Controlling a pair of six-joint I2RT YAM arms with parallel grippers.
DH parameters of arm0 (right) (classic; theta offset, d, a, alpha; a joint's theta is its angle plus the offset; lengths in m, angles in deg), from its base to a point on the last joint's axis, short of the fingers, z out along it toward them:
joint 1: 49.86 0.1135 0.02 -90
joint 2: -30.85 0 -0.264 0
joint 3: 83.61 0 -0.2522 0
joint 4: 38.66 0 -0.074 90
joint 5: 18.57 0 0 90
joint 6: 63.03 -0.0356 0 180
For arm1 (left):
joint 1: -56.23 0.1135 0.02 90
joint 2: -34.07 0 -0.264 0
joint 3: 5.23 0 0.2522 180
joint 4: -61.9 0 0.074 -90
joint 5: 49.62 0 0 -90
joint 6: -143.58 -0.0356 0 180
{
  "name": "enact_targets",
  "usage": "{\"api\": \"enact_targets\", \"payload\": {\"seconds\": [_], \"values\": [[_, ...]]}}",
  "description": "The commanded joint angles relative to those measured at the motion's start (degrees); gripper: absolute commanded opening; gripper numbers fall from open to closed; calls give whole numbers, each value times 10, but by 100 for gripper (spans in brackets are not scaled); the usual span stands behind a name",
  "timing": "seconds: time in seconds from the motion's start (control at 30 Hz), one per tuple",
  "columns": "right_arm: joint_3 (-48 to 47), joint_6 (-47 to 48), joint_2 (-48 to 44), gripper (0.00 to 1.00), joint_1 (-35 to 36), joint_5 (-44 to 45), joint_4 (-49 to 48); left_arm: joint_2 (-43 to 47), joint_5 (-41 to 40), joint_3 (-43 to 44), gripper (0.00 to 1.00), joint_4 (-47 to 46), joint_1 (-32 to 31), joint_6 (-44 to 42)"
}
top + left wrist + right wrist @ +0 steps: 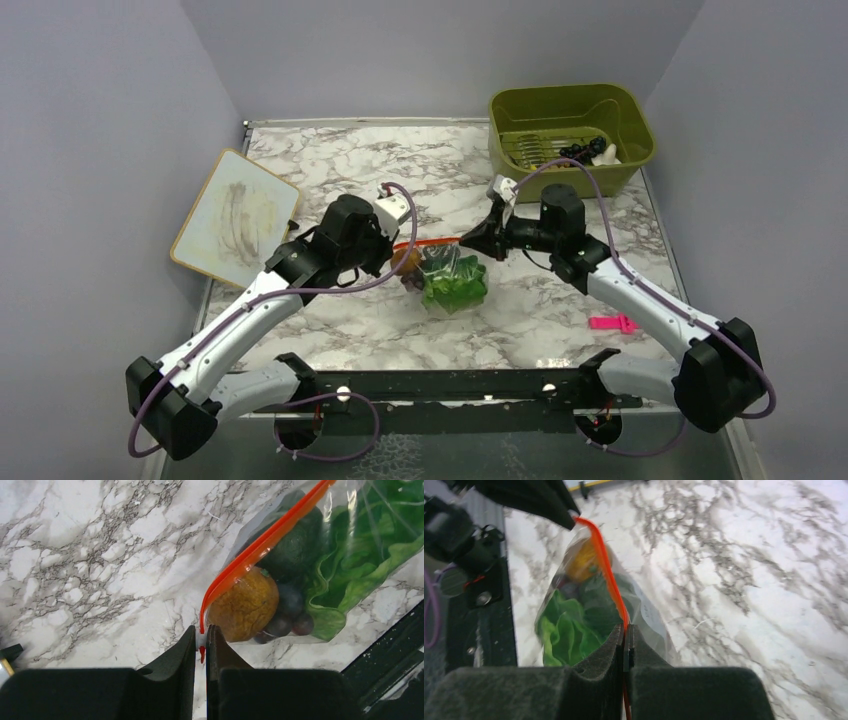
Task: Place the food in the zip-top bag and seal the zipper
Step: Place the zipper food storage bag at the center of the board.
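The left arm (240, 320) and the right arm (640, 295) are built alike, from smooth white links joined by bulky black housings (170, 410). A thin purple cable (345, 288) is run along each arm from shoulder to wrist in loose loops. A small white camera block (392, 208) is fitted at each wrist. Small pale dots are seen along the links. The left claw (202, 635) and the right claw (625, 632) are each made of two matt black fingers (170, 670) with a grainy surface, wedge-shaped and narrowed to blunt tips.
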State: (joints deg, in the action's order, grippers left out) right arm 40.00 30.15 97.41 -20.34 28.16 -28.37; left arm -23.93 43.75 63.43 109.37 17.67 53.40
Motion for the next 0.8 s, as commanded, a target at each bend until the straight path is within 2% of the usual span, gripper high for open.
{"api": "enact_targets", "payload": {"seconds": [0.0, 0.13, 0.3, 0.37, 0.4, 0.43, 0.5, 0.67, 0.73, 0.77], "values": [[-56, -14, 39, 2, 0, 110, -12, -36, -25, 34, 0, -44, -1, -6], [-84, -33, 72, 13, 0, 143, -6, -56, -59, 27, 0, -66, 0, -9], [-115, -46, 64, 35, 0, 181, 15, -98, -83, 42, 0, -81, 9, -11], [-121, -52, 49, 49, 0, 205, 26, -111, -87, 52, 0, -82, 14, -5], [-124, -53, 40, 62, 0, 212, 32, -114, -92, 55, 0, -83, 16, 0], [-127, -53, 32, 68, 0, 221, 39, -118, -99, 56, 0, -84, 19, 5], [-131, -57, 13, 71, 0, 240, 56, -120, -113, 52, 1, -87, 26, 17], [-126, -76, -35, 78, 0, 275, 90, -114, -132, 42, 11, -93, 44, 37], [-116, -92, -54, 86, 0, 280, 92, -105, -138, 43, 16, -92, 46, 42], [-111, -104, -62, 95, 0, 283, 95, -97, -142, 43, 19, -92, 46, 43]]}}
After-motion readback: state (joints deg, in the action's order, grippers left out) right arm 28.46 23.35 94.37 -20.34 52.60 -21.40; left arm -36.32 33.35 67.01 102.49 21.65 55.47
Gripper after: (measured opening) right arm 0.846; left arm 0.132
